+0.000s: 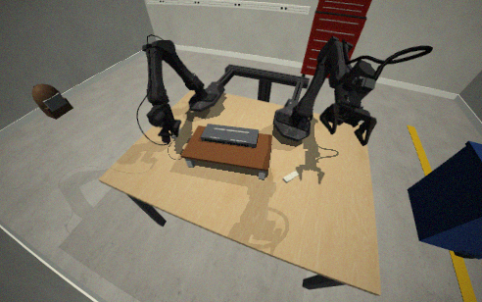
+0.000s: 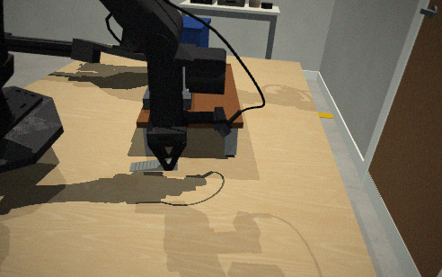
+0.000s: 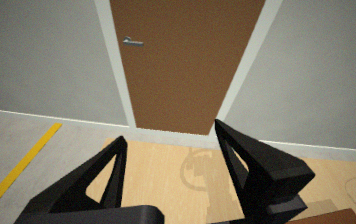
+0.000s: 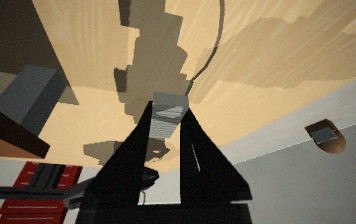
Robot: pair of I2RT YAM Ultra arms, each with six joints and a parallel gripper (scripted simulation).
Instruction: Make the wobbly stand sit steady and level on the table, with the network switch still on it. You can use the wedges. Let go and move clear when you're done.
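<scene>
The brown-topped stand on grey legs sits mid-table with the grey network switch on it. My right gripper is low at the stand's end, shut on a ribbed grey wedge. The wedge shows between the fingers in the right wrist view and rests at table level just in front of a grey stand leg. A white wedge lies loose on the table beyond the stand's other end. My left gripper is open, empty and raised high; its fingers frame a far door.
The arm bases stand behind the stand. A black cable loops in the air by the right gripper. A blue box stands off the table's side, a red cabinet is at the back wall, and a brown object lies on the floor.
</scene>
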